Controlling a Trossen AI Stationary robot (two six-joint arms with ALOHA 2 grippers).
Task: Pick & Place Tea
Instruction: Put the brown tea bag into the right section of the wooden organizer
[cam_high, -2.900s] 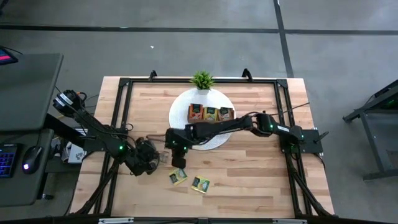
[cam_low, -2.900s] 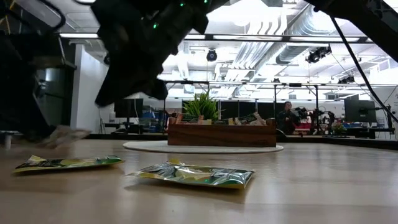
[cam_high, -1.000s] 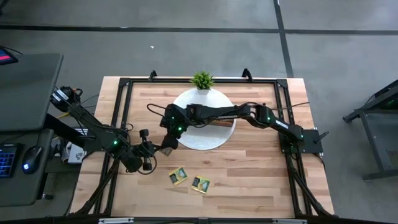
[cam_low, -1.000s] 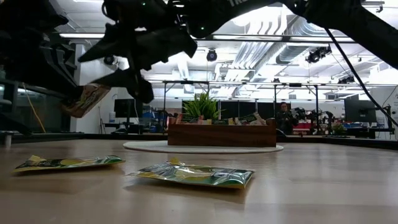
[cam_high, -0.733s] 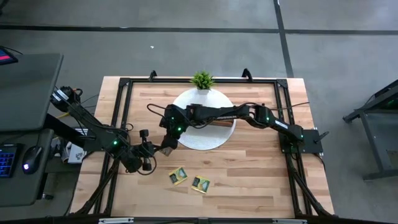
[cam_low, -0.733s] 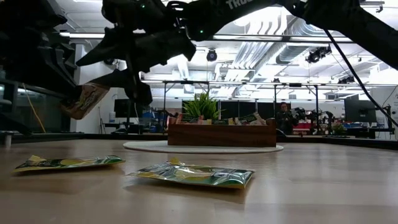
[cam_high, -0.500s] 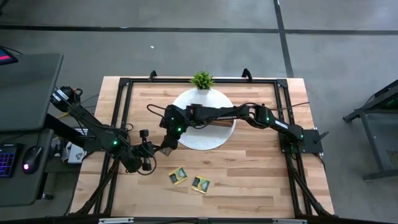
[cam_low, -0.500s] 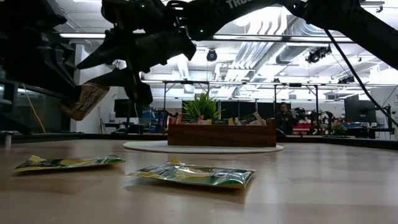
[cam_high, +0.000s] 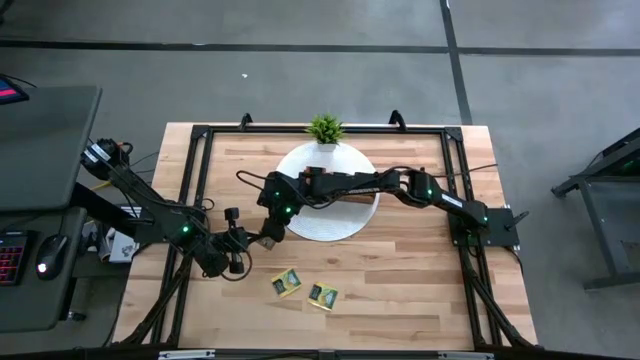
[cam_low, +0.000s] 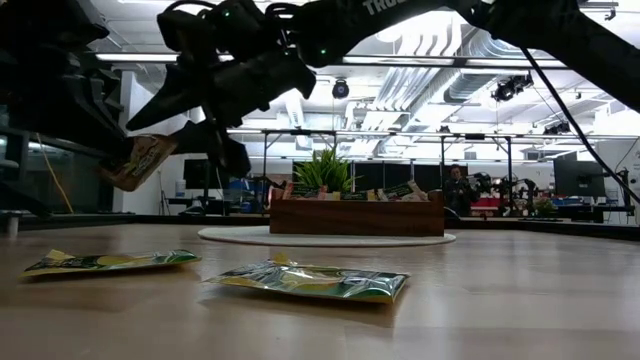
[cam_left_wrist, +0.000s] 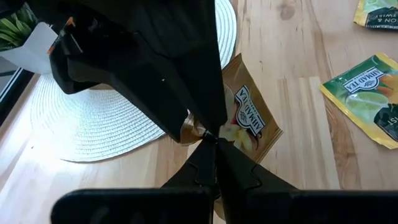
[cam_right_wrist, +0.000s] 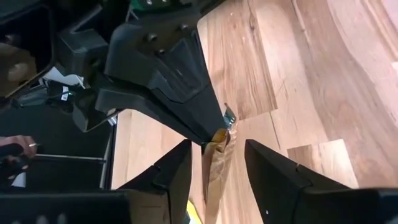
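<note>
A brown-and-yellow tea sachet (cam_left_wrist: 249, 121) hangs in the air near the white mat's left rim, with my left gripper (cam_left_wrist: 211, 144) shut on it. My right gripper (cam_right_wrist: 217, 168) has reached over from the right. It is open, and its two fingers (cam_right_wrist: 180, 165) stand on either side of the same sachet (cam_right_wrist: 216, 155), with a gap on each side. In the low view the sachet (cam_low: 140, 160) is well above the table. Two green sachets (cam_high: 287, 283) (cam_high: 322, 295) lie flat on the wood nearer the front edge. My left gripper pinches the sachet's crumpled edge (cam_left_wrist: 200, 133) between its two fingertips, coming at it from the table's left. The sachet is lifted clear of the table and tilted, and most of it reaches past the fingertips toward the right gripper.
The round white mat (cam_high: 325, 222) lies at the table's middle far side. On it stands the wooden tray (cam_low: 355, 215) with sachets in it, largely under my right arm in the high view. A small potted plant (cam_high: 324, 128) stands behind it. Black frame rails border the table.
My left gripper has lifted the sachet higher in the air. My right gripper has come around it, its fingers have moved apart, and the upper finger in the low view has come down toward the sachet.
</note>
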